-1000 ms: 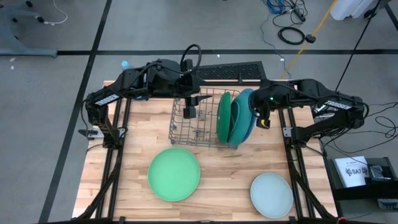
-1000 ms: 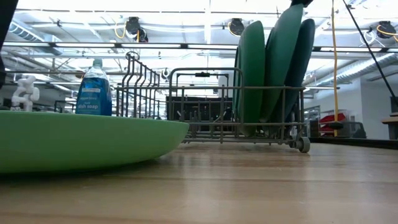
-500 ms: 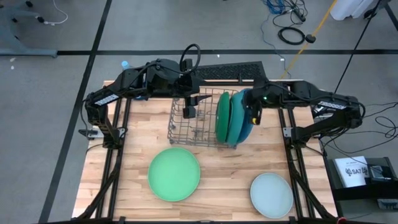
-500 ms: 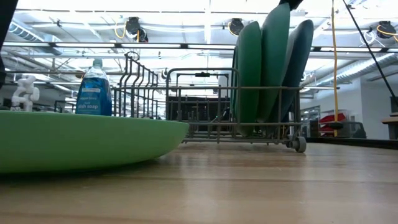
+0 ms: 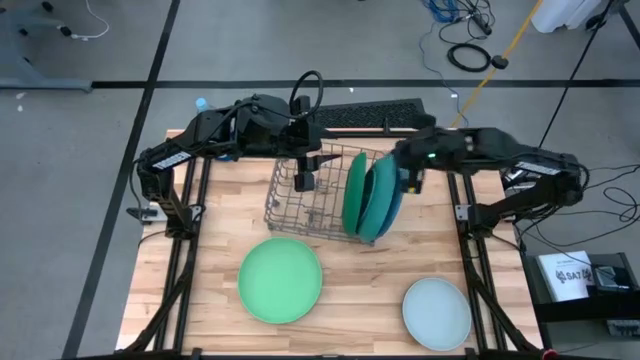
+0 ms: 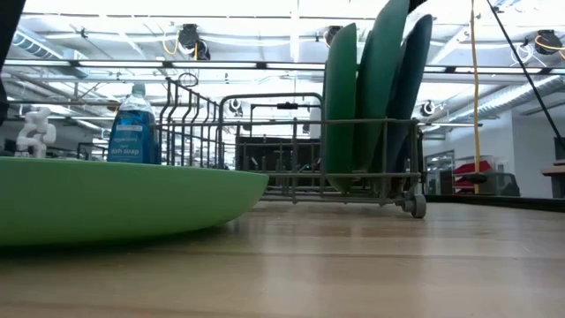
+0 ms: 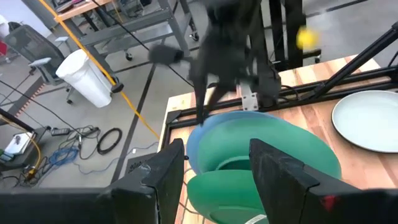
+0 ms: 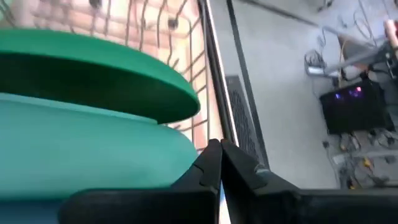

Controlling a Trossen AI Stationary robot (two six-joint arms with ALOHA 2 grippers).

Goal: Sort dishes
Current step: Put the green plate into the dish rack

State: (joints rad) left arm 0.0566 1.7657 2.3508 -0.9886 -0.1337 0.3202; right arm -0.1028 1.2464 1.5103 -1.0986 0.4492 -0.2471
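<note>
**Plates standing in the rack, right claw at their top edge**

Three plates are stood on edge at the right end of the grey wire rack, which is set near the far edge of the surface: a dark green plate, a teal plate and a blue plate, packed side by side. The right claw is seen closed at the rim of the blue plate; whether the rim is pinched cannot be told. The left claw is held part open over the rack's empty middle, gripping nothing. A light green plate is laid flat near the front edge, and a pale mint plate towards the front right corner. A blue bottle is seen beyond the rack.
</note>
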